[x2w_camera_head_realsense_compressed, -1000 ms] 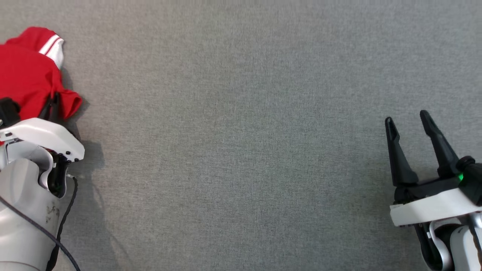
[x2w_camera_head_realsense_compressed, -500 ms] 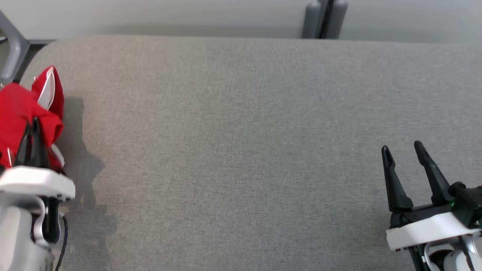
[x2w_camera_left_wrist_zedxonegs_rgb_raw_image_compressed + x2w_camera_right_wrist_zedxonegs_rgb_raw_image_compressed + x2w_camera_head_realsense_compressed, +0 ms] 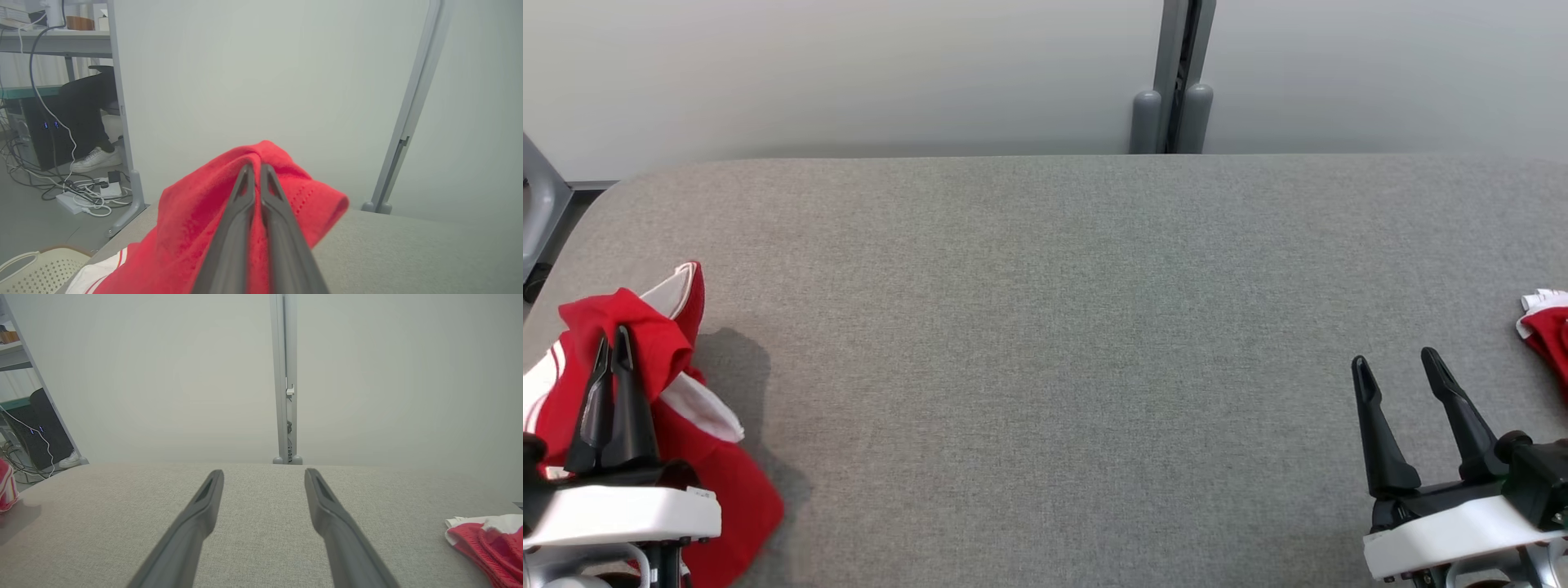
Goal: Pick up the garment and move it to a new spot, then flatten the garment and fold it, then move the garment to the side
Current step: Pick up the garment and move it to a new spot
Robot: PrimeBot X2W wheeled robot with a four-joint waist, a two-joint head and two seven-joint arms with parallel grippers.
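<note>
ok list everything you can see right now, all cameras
held garment: one, red with white trim, table's left end, pinched in the left hand
second garment: one, red and white, bunched at the table's right edge
table: one, grey fabric top, across the head view
partition wall: one, pale grey, behind the table
post: one, grey, upright behind the table's far edge
person's shoe: one, white, floor beyond the table's left end
cables: several, white and black, floor by the shoe
left hand: one, dark fingers, shut on the held garment
right hand: one, dark fingers, open, empty, over the table's right part
</note>
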